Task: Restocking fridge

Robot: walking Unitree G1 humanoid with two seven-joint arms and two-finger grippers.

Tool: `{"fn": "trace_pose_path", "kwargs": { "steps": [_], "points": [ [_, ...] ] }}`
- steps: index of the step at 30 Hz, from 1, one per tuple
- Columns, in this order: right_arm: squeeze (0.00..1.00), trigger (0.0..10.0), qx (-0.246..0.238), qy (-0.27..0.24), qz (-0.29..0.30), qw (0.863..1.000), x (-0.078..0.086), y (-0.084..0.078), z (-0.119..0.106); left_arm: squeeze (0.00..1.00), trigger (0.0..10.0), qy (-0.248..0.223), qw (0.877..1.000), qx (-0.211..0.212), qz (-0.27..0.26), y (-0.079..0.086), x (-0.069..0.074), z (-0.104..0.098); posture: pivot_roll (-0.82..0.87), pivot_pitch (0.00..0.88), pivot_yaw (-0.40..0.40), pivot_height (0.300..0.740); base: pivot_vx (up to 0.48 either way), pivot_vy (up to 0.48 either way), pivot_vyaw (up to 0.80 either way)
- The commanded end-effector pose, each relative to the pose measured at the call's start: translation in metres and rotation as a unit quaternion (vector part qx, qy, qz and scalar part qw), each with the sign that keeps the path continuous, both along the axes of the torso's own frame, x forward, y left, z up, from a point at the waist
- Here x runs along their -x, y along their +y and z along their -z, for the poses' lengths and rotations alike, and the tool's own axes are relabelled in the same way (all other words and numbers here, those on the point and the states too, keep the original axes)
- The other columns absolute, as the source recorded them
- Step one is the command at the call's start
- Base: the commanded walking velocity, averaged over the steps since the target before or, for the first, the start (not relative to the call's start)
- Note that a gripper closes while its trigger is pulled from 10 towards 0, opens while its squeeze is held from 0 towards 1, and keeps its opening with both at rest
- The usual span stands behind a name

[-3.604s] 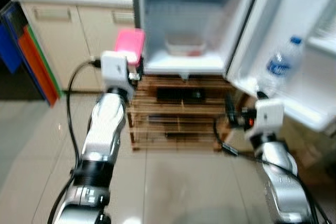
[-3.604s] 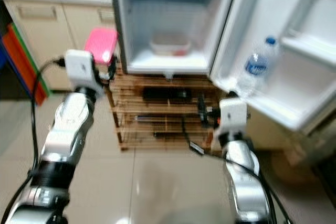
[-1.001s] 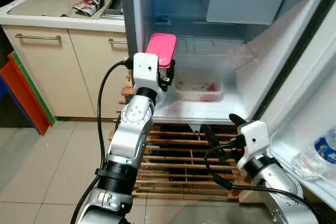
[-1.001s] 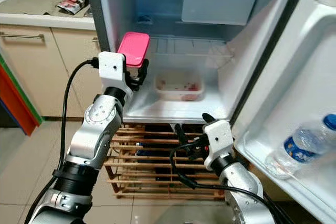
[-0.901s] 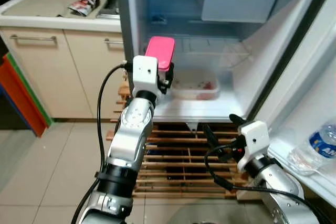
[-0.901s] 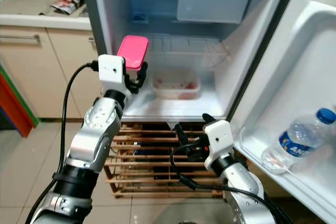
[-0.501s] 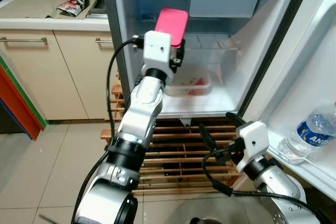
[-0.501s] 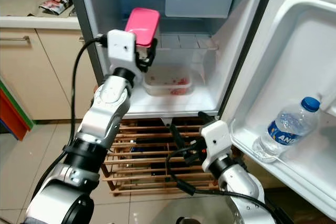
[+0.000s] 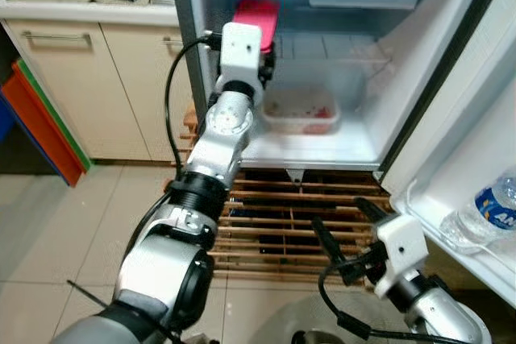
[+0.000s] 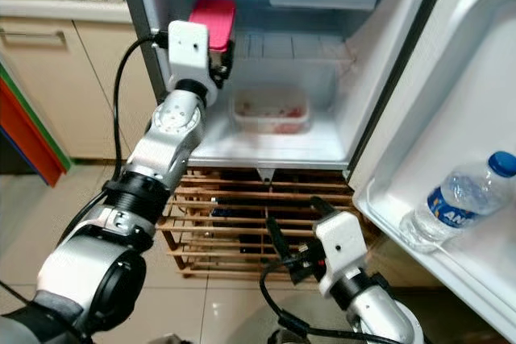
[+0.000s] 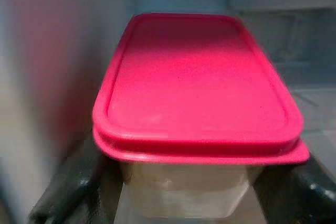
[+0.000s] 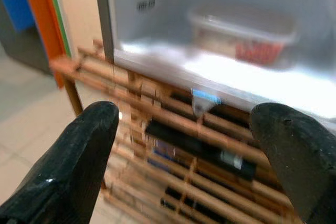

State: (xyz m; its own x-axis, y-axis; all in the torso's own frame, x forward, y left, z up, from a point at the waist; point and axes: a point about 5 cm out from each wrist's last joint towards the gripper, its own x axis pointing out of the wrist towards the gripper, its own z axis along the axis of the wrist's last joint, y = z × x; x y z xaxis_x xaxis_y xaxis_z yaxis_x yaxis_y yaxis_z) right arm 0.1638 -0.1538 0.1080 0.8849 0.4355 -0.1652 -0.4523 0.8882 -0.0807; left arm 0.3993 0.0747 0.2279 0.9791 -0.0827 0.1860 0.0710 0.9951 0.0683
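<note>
A clear container with a pink lid (image 9: 256, 14) is held inside the open fridge (image 9: 355, 147), at the left of the upper wire shelf (image 9: 343, 48). My left gripper (image 9: 260, 38) is shut on it. In the left wrist view the pink-lidded container (image 11: 199, 87) sits between the black fingers (image 11: 63, 190), with the fridge's back wall behind it. My right gripper (image 9: 345, 239) hangs low in front of the wooden rack (image 9: 274, 215), open, holding nothing. Its fingertips (image 12: 68, 166) stand wide apart.
A clear tub with red food (image 9: 300, 110) rests on the fridge floor. A water bottle (image 10: 459, 197) lies in the open door's shelf on the right. Beige cabinets (image 9: 105, 78) and coloured boards (image 9: 44, 118) stand to the left. Tiled floor lies below.
My left arm has reached further in, carrying the pink-lidded container deeper at shelf level. The right gripper has dropped lower before the rack. The camera has shifted.
</note>
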Motion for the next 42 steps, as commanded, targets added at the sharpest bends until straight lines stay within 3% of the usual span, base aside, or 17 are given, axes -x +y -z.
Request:
{"fn": "trace_pose_path", "kwargs": {
  "steps": [1, 9, 12, 20, 21, 22, 42],
  "points": [
    [0.00, 10.0, 0.006, -0.003, 0.007, 1.000, 0.004, -0.005, -0.006, 0.00, 10.0, -0.020, 1.000, 0.004, -0.007, 0.002, -0.005, -0.015, -0.28, 0.123, -0.028, 0.740, 0.000, 0.000, 0.00],
    [0.00, 10.0, 0.007, 0.027, 0.016, 0.999, 0.030, -0.005, -0.008, 0.00, 10.0, -0.009, 1.000, 0.000, -0.003, 0.007, -0.014, -0.023, -0.33, 0.182, -0.029, 0.740, 0.000, 0.000, 0.00],
    [0.00, 10.0, 0.003, 0.044, 0.025, 0.999, 0.044, -0.003, -0.008, 0.00, 10.0, -0.014, 1.000, -0.002, 0.005, 0.005, -0.016, -0.032, -0.35, 0.205, -0.022, 0.740, 0.000, 0.000, 0.00],
    [0.00, 10.0, -0.001, 0.066, 0.037, 0.997, 0.060, -0.001, -0.008, 0.00, 10.0, -0.032, 0.999, -0.004, 0.014, 0.009, -0.022, -0.057, -0.37, 0.219, -0.009, 0.740, 0.000, 0.000, 0.00],
    [0.00, 10.0, -0.001, 0.068, 0.038, 0.997, 0.061, 0.000, -0.008, 0.69, 10.0, -0.034, 0.999, -0.003, 0.014, 0.011, -0.023, -0.060, -0.37, 0.219, -0.008, 0.740, 0.000, 0.000, 0.00],
    [0.00, 10.0, -0.001, 0.069, 0.039, 0.997, 0.063, 0.000, -0.008, 1.00, 10.0, -0.035, 0.999, -0.002, 0.014, 0.012, -0.023, -0.062, -0.38, 0.218, -0.007, 0.740, 0.000, 0.000, 0.00],
    [0.00, 10.0, 0.004, 0.082, 0.053, 0.995, 0.068, -0.004, -0.006, 1.00, 10.0, -0.035, 0.999, 0.013, 0.007, 0.021, -0.027, -0.095, -0.38, 0.195, -0.013, 0.740, 0.000, 0.000, 0.00]
  ]
}}
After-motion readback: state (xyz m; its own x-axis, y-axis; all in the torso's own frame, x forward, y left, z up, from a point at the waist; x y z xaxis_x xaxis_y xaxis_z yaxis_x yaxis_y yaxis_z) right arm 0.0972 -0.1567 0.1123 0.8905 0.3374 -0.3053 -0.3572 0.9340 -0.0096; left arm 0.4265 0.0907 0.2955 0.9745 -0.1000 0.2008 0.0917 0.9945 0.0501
